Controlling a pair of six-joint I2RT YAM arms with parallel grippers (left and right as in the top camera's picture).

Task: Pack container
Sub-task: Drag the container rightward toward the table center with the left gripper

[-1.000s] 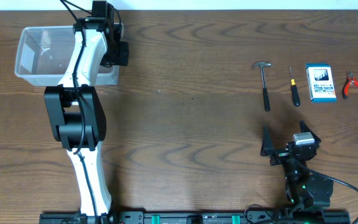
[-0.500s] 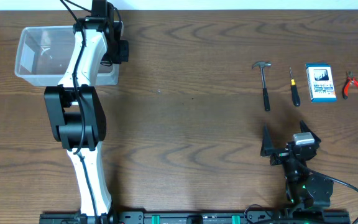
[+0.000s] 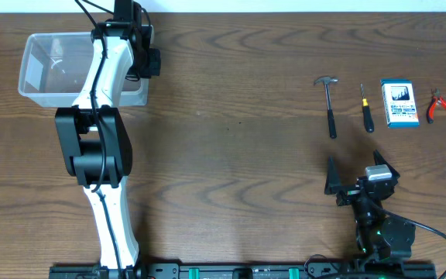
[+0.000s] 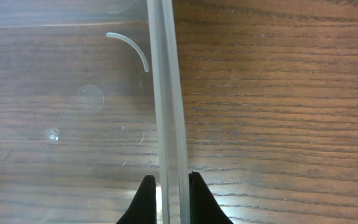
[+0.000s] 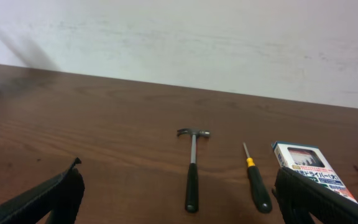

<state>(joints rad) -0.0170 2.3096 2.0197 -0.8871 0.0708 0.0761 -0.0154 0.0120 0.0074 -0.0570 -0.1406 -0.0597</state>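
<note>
From above, I see the container (image 3: 45, 70) at the far left of the table (image 3: 231, 139), with nothing in it; my left arm (image 3: 103, 93) reaches over its right side; the hammer (image 3: 330, 108), screwdriver (image 3: 367, 108), small box (image 3: 399, 113) and pliers (image 3: 441, 107) lie well apart from it on the right; the right gripper (image 3: 358, 177) sits near them, wide open and holding nothing. I think this is step 1, grabbing the tub to bring it nearer the tools; next I should pull gently, or the thin wall may slip out. In the left wrist view, the left gripper (image 4: 168, 180) is pinched tight on the container's rim, 1 finger inside and 1 outside. In the right wrist view, the 2 fingers stand far apart, gripping nothing.
</note>
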